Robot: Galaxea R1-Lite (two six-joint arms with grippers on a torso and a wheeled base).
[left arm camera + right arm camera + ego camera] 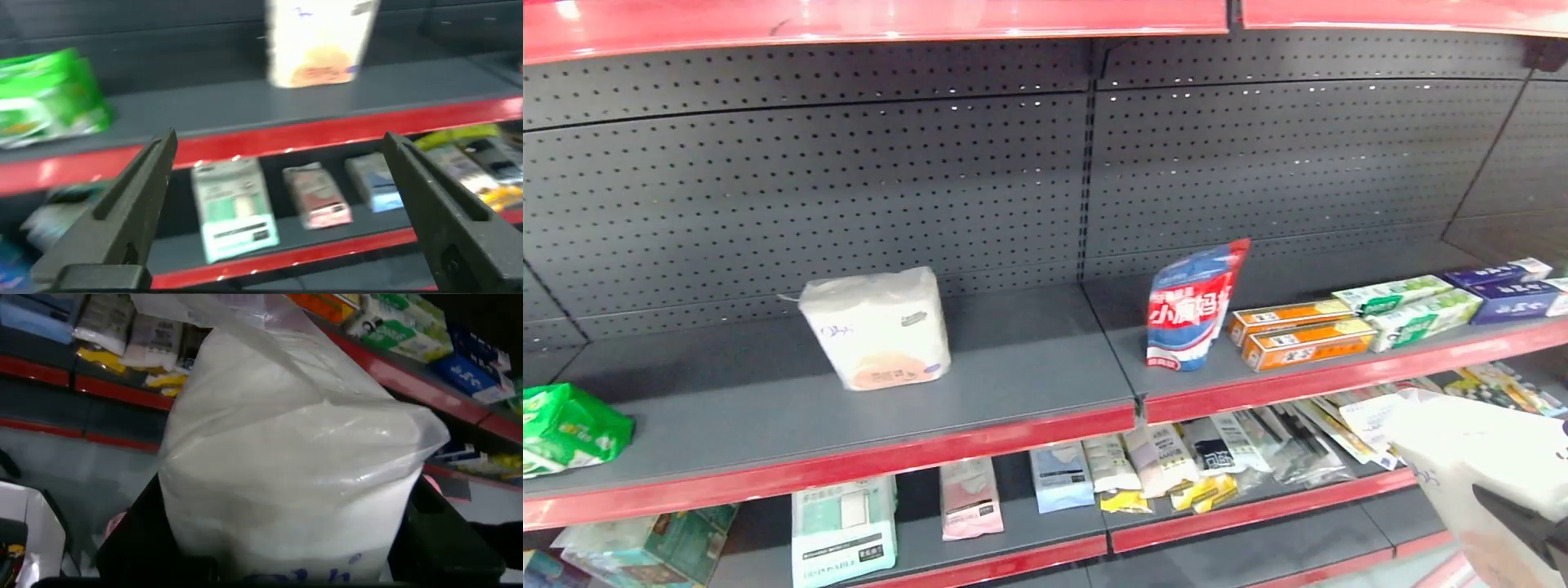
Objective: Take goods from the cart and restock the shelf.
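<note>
One tissue pack [286,449], judged light, soft and slick-wrapped, is clamped across its broad sides by the right gripper [286,539], low before the right end of the shelf [1013,359], while the left gripper [278,143] is held open, empty.

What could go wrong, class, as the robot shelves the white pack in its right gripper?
1. The white pack sits in loose, slick wrap between the fingers; it may slip.
2. Swinging it in could topple the standing pouch.
3. It might catch the shelf's red edge.
</note>
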